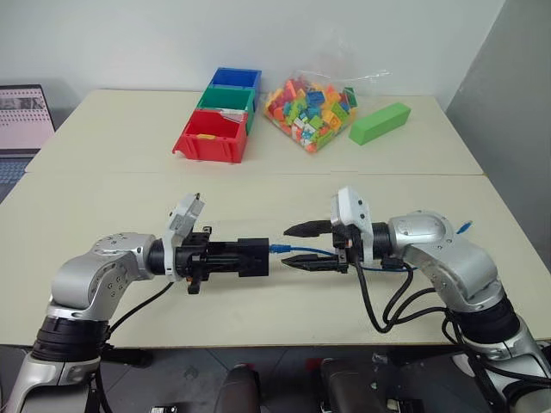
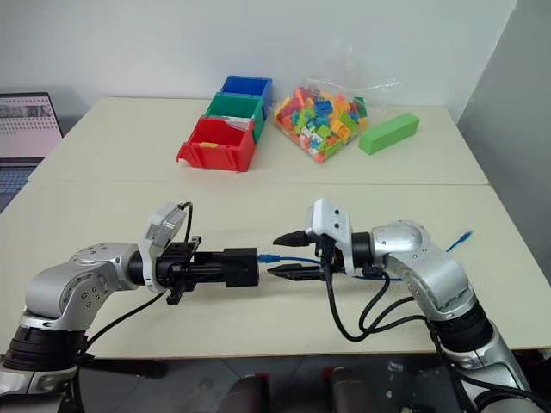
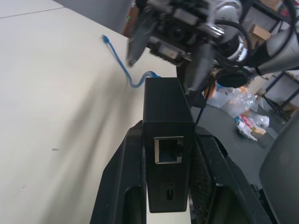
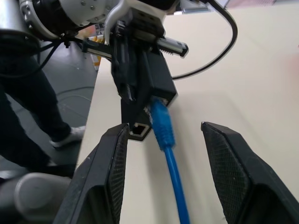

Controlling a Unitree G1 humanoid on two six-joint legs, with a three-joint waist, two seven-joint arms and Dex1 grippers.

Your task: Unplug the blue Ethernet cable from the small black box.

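The blue Ethernet cable (image 1: pixel 303 250) is still sitting plugged into the small black box (image 1: pixel 252 256), its plug end seated in the box's side that is facing the right arm. From there the cord is running between the right gripper's (image 1: pixel 300 247) two fingers, passing under that wrist and trailing across the table (image 1: pixel 284 194), with its free plug end lying on the surface beyond the right arm (image 1: pixel 466 227). In the right wrist view the cable (image 4: pixel 164 135) is passing through the gap without either finger pad touching it; the fingers are standing apart, one on each side of the cord. The box is being held off the table in front of the robot, clamped between the fingers of the left gripper (image 1: pixel 225 257); the left wrist view is showing the box (image 3: pixel 166 140) pinched on both sides, with an empty port facing the camera. Farther back on the table, red (image 1: pixel 210 138), green (image 1: pixel 225 101) and blue bins (image 1: pixel 236 79) are standing in a row beside a clear bag of coloured bricks (image 1: pixel 312 110) and a green block (image 1: pixel 380 123). A laptop (image 1: pixel 21 120) is sitting at the far left.
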